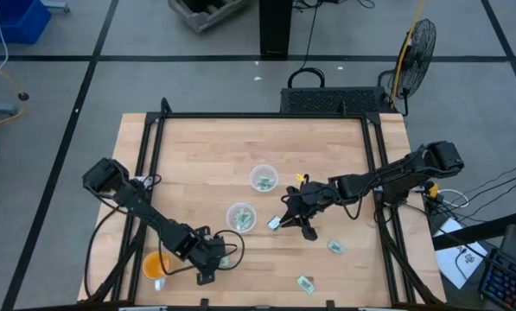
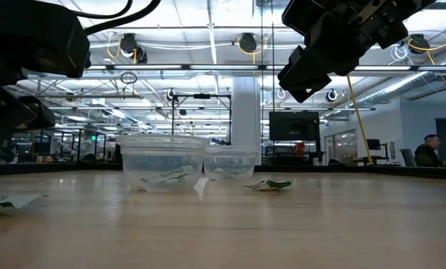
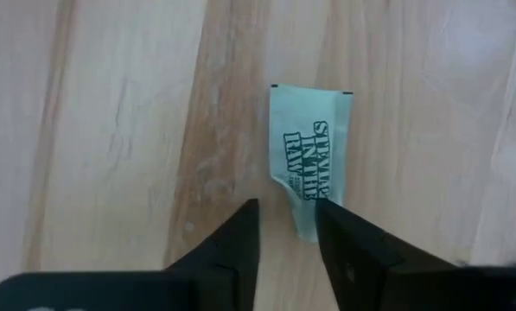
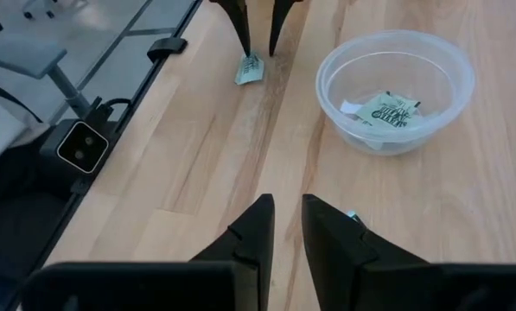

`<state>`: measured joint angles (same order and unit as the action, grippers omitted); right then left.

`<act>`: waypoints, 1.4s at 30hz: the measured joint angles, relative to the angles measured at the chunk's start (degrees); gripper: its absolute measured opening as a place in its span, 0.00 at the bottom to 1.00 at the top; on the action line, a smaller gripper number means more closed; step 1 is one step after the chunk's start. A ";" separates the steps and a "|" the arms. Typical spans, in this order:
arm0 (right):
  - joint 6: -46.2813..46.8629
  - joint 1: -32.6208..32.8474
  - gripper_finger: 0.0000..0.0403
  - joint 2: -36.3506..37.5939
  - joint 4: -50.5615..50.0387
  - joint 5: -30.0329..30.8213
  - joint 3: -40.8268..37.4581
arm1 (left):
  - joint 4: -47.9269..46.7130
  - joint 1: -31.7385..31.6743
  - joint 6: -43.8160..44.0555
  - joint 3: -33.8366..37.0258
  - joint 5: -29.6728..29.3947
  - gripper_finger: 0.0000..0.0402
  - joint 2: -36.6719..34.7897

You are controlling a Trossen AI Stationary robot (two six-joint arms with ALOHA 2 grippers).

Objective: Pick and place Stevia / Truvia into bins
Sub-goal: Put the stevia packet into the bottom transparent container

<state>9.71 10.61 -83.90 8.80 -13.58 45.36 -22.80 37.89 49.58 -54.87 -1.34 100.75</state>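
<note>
A green-and-white Stevia packet (image 3: 314, 147) (image 4: 250, 69) lies flat on the wood near the table's near edge. My left gripper (image 3: 286, 216) (image 4: 256, 47) points down over the packet's end, fingers open by a narrow gap. My right gripper (image 4: 285, 207) (image 1: 285, 216) hangs above the table's middle, narrowly open and holding nothing. Another packet (image 1: 274, 224) (image 2: 271, 184) lies on the wood beside it. The two clear cups (image 1: 264, 180) (image 1: 241, 216) stand mid-table with packets inside (image 4: 387, 111). My left gripper has one finger (image 3: 353, 242) over the near corner (image 3: 305, 226) of the packet, coming from above. The packet lies flat on the table. I cannot tell whether the finger touches it.
An orange cup (image 1: 156, 263) stands by the left arm near the table's near-left corner. Two more packets (image 1: 335, 246) (image 1: 305, 283) lie on the near right of the table. Black frame rails (image 1: 145, 155) run along the table's sides. The far strip is bare wood.
</note>
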 joint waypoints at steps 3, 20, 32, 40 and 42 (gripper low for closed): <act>-0.06 0.00 0.14 0.00 0.00 0.02 -0.01 | 0.12 -0.09 -1.69 0.00 1.64 0.18 0.00; -2.74 0.00 0.14 0.00 0.26 0.09 -0.02 | -2.93 -6.96 -16.53 0.01 2.21 0.01 -11.72; -9.35 -0.02 0.14 -0.02 3.50 0.24 -0.02 | -1.21 -19.06 -32.27 0.07 -8.52 0.02 -19.77; -9.35 -0.13 0.14 0.00 3.34 0.26 -0.02 | -1.39 -23.81 -37.58 0.35 -4.07 0.03 -11.49; -9.34 -0.13 0.14 0.00 3.33 0.26 -0.02 | -0.62 -24.37 -38.02 0.35 -3.78 0.04 -9.96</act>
<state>0.37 10.48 -83.90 12.12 -13.32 45.34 -23.42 13.52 11.56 -54.52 -5.12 90.79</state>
